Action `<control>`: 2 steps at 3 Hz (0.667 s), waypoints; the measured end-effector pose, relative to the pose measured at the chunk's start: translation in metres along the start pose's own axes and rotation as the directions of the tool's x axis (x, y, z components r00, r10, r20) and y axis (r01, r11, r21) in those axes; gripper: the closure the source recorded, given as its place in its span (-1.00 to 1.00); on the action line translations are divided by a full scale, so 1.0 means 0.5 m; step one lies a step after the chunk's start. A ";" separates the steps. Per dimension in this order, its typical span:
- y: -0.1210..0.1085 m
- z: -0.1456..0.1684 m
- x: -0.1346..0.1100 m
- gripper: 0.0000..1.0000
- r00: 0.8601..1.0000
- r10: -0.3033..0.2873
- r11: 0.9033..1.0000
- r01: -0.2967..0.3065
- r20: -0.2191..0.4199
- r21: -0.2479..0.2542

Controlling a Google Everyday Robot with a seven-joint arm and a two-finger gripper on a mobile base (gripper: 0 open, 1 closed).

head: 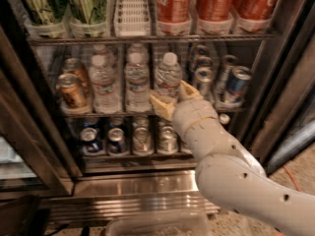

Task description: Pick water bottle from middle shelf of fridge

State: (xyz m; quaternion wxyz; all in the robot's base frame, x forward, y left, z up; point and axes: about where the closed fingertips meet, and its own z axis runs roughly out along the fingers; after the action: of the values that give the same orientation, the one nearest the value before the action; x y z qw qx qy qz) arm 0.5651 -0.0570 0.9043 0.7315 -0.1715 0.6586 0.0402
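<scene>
hand (171,93) at water bottle (169,77) base | on middle shelf (74,114) | bottles (137,82) left | cans (231,82) right

Middle shelf (98,114) carries water bottles (138,82), cans (71,90); pincer (172,95) at its front.

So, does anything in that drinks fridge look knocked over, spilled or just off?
Nothing looks spilled or toppled. One white plastic lane tray on the top rack stands empty between green cans and red cola cans. The tan gripper is at the foot of the upright rightmost clear water bottle on the middle wire shelf.
</scene>
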 end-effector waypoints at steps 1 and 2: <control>0.001 -0.001 0.004 1.00 1.000 0.001 1.000 -0.001 -0.001 -0.001; 0.003 -0.003 0.000 1.00 1.000 -0.003 1.000 0.003 0.009 -0.003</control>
State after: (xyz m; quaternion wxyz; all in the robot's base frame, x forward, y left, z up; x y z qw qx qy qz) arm 0.5630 -0.0560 0.9040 0.7342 -0.1734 0.6552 0.0407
